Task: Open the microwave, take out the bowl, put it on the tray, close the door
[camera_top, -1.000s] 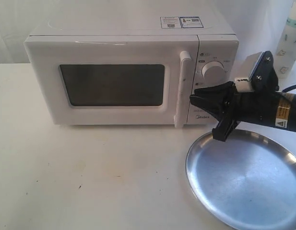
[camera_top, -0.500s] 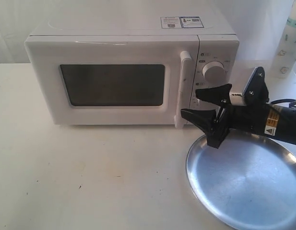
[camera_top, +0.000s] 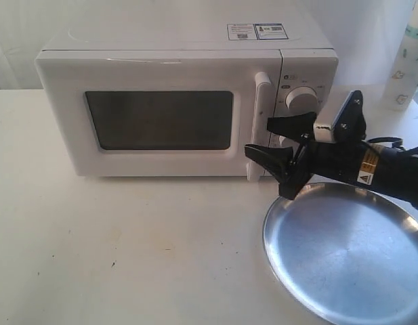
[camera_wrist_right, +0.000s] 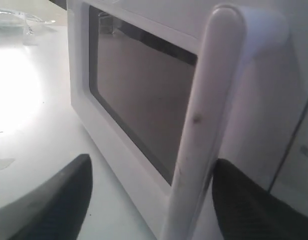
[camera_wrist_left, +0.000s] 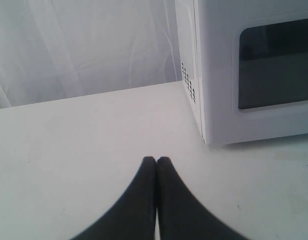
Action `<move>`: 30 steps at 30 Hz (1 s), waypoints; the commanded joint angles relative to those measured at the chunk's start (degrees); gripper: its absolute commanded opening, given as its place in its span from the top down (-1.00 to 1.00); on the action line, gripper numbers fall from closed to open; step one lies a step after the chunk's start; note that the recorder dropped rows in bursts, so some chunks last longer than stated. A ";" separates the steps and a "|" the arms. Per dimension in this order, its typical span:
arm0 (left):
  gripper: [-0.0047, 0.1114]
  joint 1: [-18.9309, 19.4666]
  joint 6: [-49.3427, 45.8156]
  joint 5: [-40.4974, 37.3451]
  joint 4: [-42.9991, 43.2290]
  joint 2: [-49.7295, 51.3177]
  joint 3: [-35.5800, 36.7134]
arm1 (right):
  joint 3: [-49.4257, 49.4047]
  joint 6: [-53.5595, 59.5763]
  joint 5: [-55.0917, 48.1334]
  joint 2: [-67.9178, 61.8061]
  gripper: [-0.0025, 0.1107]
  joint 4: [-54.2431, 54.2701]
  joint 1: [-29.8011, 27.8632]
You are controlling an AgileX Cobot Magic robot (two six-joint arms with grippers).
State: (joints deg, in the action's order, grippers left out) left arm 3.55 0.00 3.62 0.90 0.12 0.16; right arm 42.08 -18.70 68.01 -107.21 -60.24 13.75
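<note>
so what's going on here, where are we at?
The right gripper has its jaws wide open on either side of the handle of the microwave door, not yet closed on it. The door is shut and the bowl is not in sight. The tray sits empty on the table below that arm. The left gripper, jaws shut, hangs over the table holding nothing.

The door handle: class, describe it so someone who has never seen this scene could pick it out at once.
Find the large white microwave on the table. In the exterior view, right of its dark window, stands the handle: a tall vertical white bar, unlike the round dial beside it.
</note>
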 commanded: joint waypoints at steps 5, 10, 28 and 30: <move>0.92 -0.29 0.00 0.31 -0.40 -0.12 -0.16 | 3.25 0.40 -2.16 -0.30 -0.04 1.72 3.60; 0.92 -0.29 0.00 0.31 -0.40 -0.12 -0.16 | 3.83 0.40 -2.32 -0.30 0.37 1.72 4.48; 0.92 -0.29 0.00 0.31 -0.40 -0.12 -0.16 | 4.16 6.54 1.95 -0.30 0.96 -10.13 4.48; 0.92 -0.29 0.00 0.31 -0.40 -0.12 -0.16 | 4.31 6.54 1.95 0.01 0.96 -11.72 4.60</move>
State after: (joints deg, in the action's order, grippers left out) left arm 3.55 0.00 3.62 0.90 0.12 0.16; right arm 45.73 -17.27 63.41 -108.08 -56.25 16.96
